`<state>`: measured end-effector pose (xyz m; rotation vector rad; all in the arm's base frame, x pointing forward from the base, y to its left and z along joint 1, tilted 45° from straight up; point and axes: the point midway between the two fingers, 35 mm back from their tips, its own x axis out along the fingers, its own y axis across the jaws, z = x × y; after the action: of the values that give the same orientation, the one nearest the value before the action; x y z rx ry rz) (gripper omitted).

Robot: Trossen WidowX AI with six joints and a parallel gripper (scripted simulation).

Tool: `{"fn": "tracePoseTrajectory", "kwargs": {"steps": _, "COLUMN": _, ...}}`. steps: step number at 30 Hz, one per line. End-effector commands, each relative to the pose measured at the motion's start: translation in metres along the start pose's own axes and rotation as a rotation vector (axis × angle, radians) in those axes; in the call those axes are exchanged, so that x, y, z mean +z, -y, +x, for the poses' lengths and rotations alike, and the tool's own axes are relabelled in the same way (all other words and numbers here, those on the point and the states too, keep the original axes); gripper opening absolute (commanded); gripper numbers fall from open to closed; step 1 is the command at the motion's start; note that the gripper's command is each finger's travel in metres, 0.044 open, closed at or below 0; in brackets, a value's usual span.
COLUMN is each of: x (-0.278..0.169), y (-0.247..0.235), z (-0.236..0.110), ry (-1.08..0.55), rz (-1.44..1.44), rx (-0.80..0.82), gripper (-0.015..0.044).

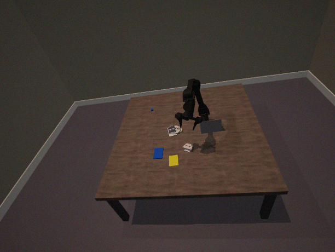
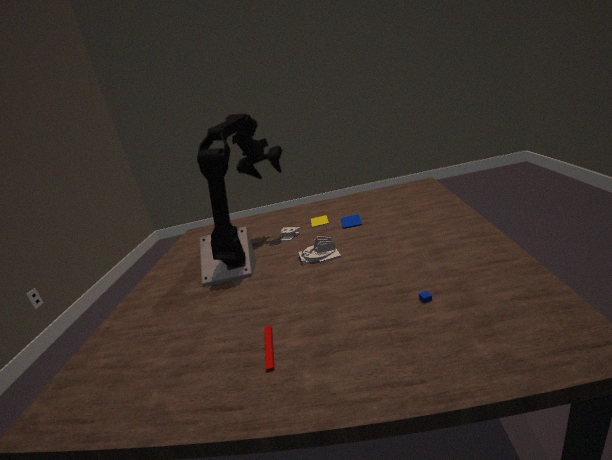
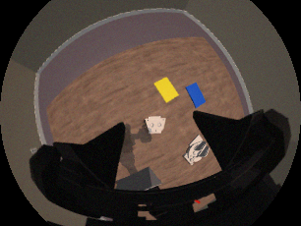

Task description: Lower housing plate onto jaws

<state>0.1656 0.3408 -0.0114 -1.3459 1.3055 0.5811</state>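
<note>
Jaws spread wide, released, high over the table. Top view: I read the white two-holed piece as the housing plate, at 6 o'clock from them, long axis roughly 9-to-3. White assembly at 9 o'clock; its stubs I can't make out.

Bare rm w/ plain walls, white baseboard, wall outlet, wooden table, type unclear

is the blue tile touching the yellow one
No, in the top view a strip of bare wood separates the blue tile from the yellow tile.
</note>
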Motion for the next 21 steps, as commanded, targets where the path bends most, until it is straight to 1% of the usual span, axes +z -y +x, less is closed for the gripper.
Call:
{"fn": "tracePoseTrajectory", "kwargs": {"steps": 1, "x": -0.012, "y": 0.004, "z": 0.031, "ry": -0.098, "rz": 0.025, "rx": 0.024, "gripper": 0.044}}
{"fn": "tracePoseTrajectory", "kwargs": {"steps": 4, "x": -0.017, "y": 0.006, "z": 0.044, "ry": -0.139, "rz": 0.034, "rx": 0.035, "gripper": 0.044}}
{"fn": "tracePoseTrajectory", "kwargs": {"steps": 18, "x": -0.065, "y": 0.014, "z": 0.127, "ry": -0.428, "rz": 0.146, "rx": 0.095, "gripper": 0.044}}
{"fn": "tracePoseTrajectory", "kwargs": {"steps": 21, "x": -0.071, "y": 0.014, "z": 0.134, "ry": -0.458, "rz": 0.158, "rx": 0.101, "gripper": 0.044}}
